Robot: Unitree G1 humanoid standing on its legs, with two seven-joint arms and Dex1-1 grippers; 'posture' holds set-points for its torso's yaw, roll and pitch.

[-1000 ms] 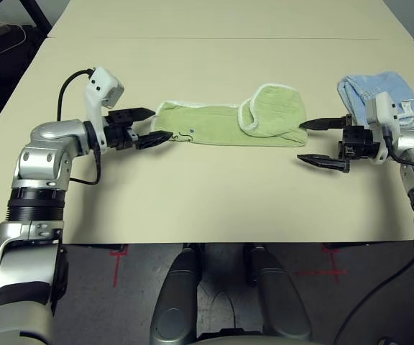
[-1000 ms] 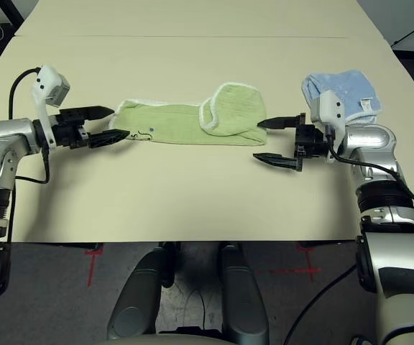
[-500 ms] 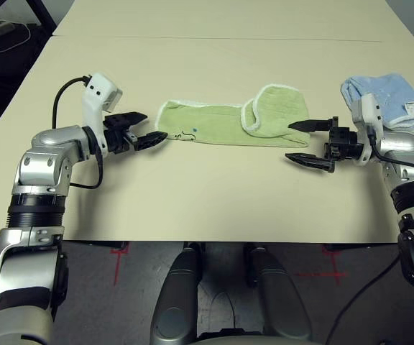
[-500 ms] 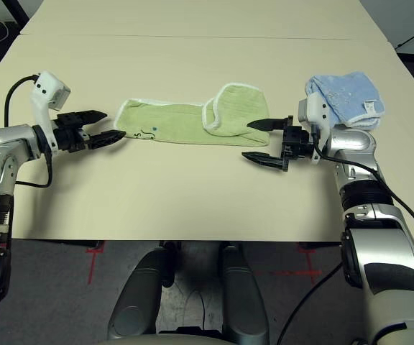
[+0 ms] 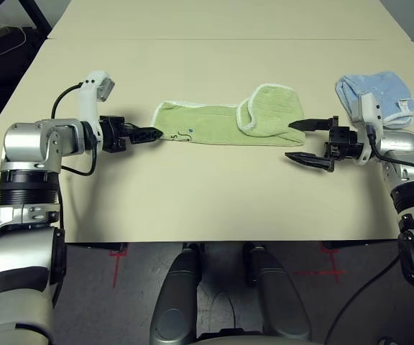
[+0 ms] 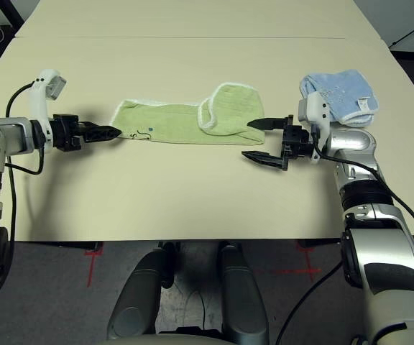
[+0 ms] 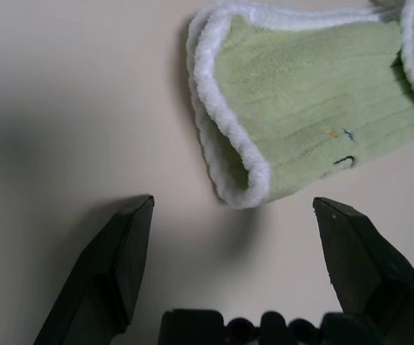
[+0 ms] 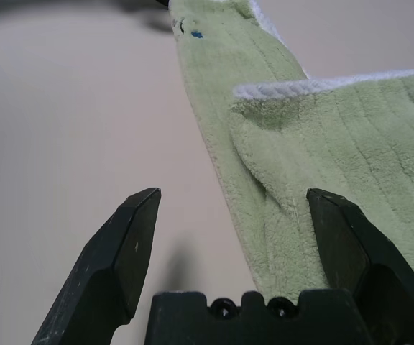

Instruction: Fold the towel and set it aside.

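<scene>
At the towel's (image 5: 225, 122) two ends, left gripper (image 5: 152, 134) and right gripper (image 5: 302, 141) point inward, both spread, empty.

We see a light green ribbed terry-cloth towel (image 5: 225, 123) edged in white stitching, with a small dark squiggle and tiny blue and orange marks near one end. A light blue crumpled cloth (image 5: 379, 92) carries faint speckles. The flat table (image 5: 207, 201) is plain beige. Our forearms are silver, the gripper fingers (image 7: 110, 269) black.
</scene>
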